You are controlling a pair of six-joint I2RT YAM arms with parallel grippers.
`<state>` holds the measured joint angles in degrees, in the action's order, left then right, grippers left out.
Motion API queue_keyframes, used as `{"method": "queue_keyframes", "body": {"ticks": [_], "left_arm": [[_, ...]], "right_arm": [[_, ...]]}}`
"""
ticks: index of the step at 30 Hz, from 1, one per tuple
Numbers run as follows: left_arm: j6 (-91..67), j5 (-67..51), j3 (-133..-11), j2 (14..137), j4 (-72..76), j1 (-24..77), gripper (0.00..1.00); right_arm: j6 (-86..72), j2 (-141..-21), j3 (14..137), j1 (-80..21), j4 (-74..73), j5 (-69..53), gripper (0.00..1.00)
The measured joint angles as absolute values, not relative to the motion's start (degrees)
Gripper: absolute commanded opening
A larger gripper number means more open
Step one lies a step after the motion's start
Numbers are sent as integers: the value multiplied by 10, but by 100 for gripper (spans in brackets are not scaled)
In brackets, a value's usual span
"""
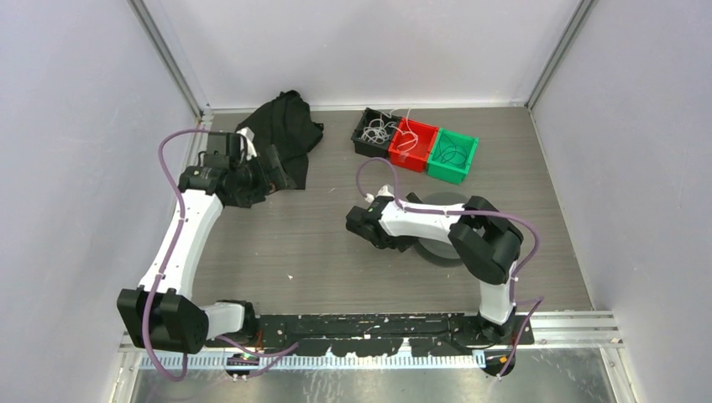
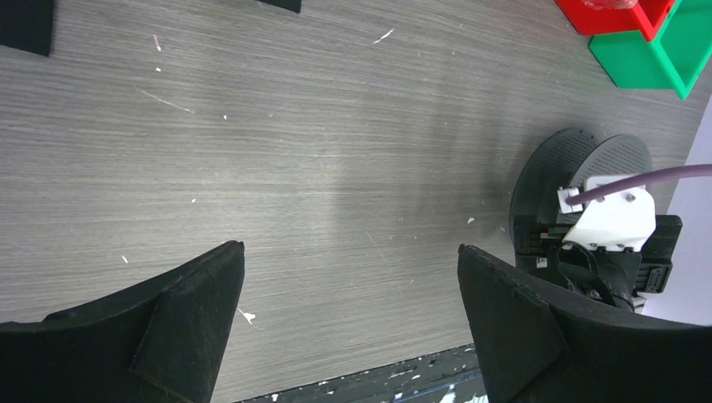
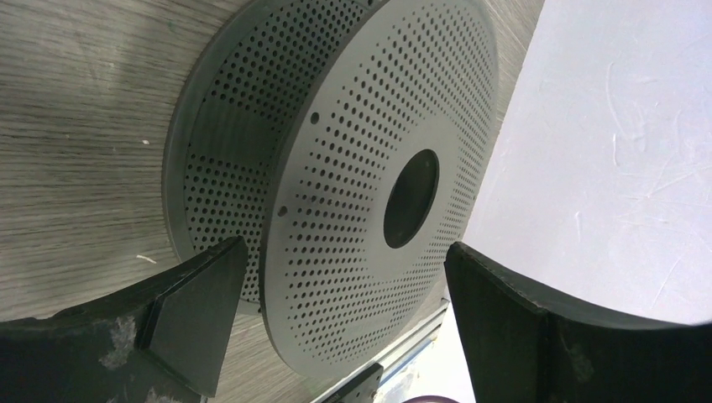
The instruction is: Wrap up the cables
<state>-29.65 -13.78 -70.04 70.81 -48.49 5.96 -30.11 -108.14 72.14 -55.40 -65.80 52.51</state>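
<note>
White cables (image 1: 382,130), black bin (image 1: 360,138), red bin (image 1: 409,162), green bin (image 1: 447,174), grey spool (image 3: 336,168) (hole-dotted)

Matt grey wood-grain table (image 2: 294,126), perforated matt metal spool (image 3: 353,168), smooth red plastic bin (image 2: 600,23), black cloth (image 1: 290,134).

Table (image 1: 277,269) being viewed from high above near edge. Perforated spool (image 3: 353,168) being framed close by right wrist camera, farther by left; being shared by all.

Right arm (image 1: 420,220) conceals most of the perforated reel (image 1: 437,252); cables (image 1: 380,130) in the black bin (image 1: 359,143) near the tabletop's (image 1: 294,243) far edge are too fine to count.
</note>
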Motion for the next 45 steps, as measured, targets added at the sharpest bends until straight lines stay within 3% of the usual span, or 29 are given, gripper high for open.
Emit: {"method": "queue_keyframes", "body": {"ticks": [5,11,14,17,18,23,29,32,36,45], "left_arm": [[-299,-148,-683,708,-482,59,100],[-301,-153,-668,702,-476,59,100],[-301,-153,-661,693,-473,59,100],[-301,-153,-654,684,-473,59,100],[-301,-153,-652,681,-473,59,100],[-301,-152,-649,674,-472,59,100],[-300,-147,-649,674,-470,59,100],[-299,-144,-650,674,-470,59,100],[-299,-140,-657,674,-471,59,100],[-294,-124,-683,686,-502,59,100]], "right_arm": [[-299,-1097,714,-554,-654,527,81],[-296,-1115,714,-554,-653,535,58],[-296,-1117,714,-554,-654,542,39],[-299,-1117,716,-554,-662,553,6],[-296,-1116,721,-554,-676,565,1],[-286,-1079,800,-557,-781,608,0],[-282,-1021,994,-569,-777,509,1],[-270,-999,1028,-573,-756,470,1],[-256,-991,1044,-569,-692,417,0],[-266,-1003,961,-554,-464,341,1]]}}
